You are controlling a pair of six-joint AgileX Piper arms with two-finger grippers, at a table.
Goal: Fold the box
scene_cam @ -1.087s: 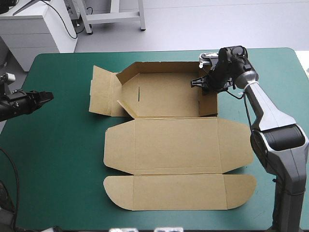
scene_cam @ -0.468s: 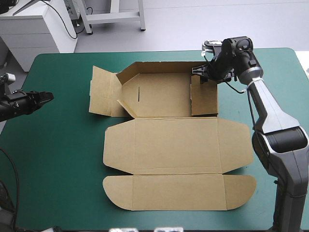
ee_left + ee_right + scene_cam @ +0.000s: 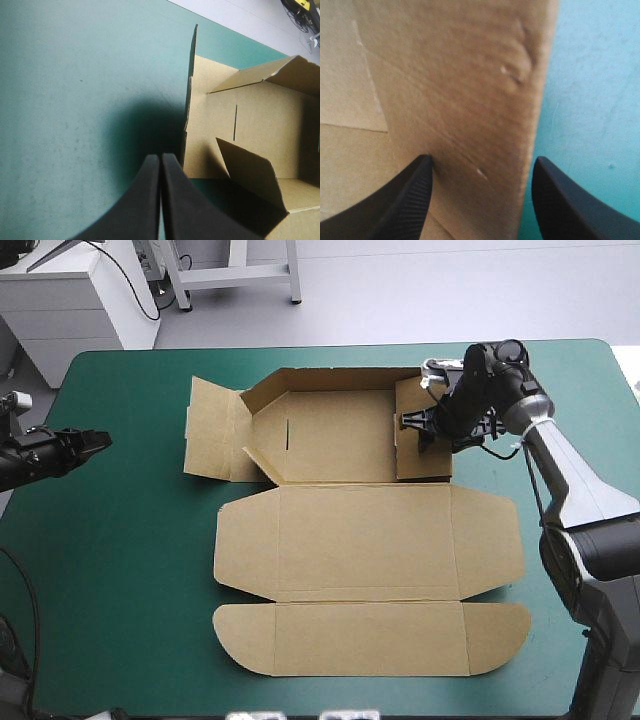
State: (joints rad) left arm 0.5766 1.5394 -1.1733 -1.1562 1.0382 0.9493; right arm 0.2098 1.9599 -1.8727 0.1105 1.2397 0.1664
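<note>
box: part-raised, lid flat
R fingers: wide, straddling its right wall
L fingers: pressed together, left of box

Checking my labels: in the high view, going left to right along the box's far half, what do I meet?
In order: left gripper → left flap → tray floor → right wall, with the right gripper at it.

Left tool closed, right tool spread
</note>
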